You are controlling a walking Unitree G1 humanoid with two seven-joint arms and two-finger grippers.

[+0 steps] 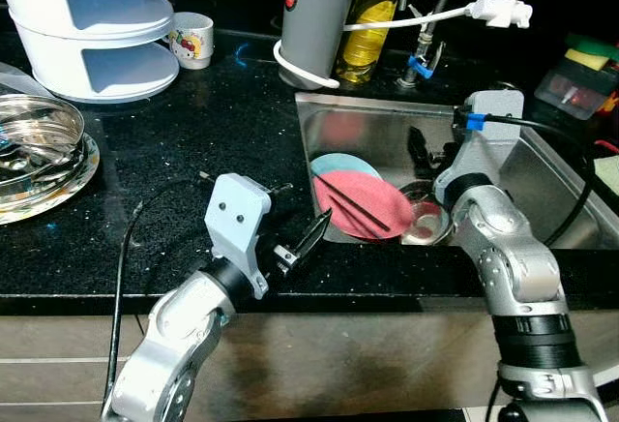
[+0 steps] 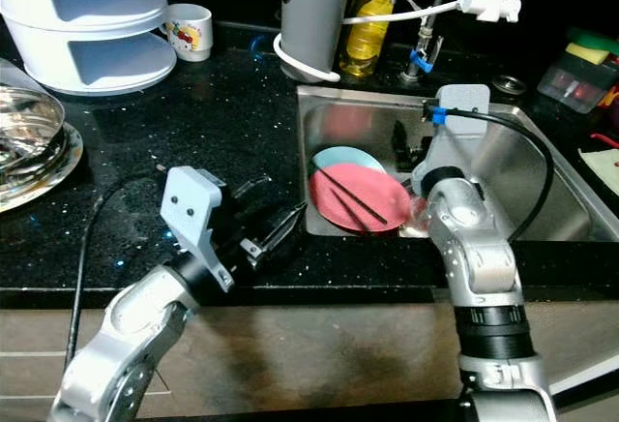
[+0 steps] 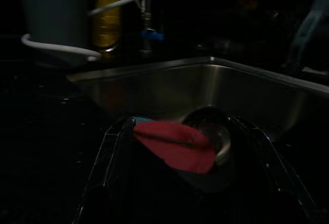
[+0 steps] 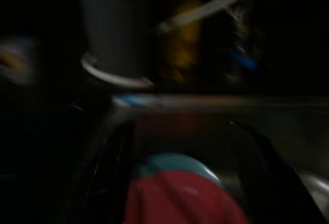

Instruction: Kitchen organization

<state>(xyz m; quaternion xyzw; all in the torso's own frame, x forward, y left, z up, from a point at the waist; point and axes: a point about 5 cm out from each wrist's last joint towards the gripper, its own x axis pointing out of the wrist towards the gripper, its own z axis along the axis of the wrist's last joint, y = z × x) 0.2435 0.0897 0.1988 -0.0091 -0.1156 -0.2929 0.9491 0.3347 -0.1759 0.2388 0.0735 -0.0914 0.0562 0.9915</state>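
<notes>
right gripper (image 4: 180, 178) is above the sink (image 1: 542, 190), fingers spread wide, with the red plate (image 1: 363, 204) just at its 9 o'clock, nearer than the open left gripper (image 1: 300, 243) on the counter (image 1: 174, 161).

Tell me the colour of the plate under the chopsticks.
Pink-red round plate, seen best in the left eye view.

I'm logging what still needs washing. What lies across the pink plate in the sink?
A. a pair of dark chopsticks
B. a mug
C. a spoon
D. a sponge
A: a pair of dark chopsticks lies diagonally on the pink plate, which overlaps a light blue plate inside the steel sink.
</notes>
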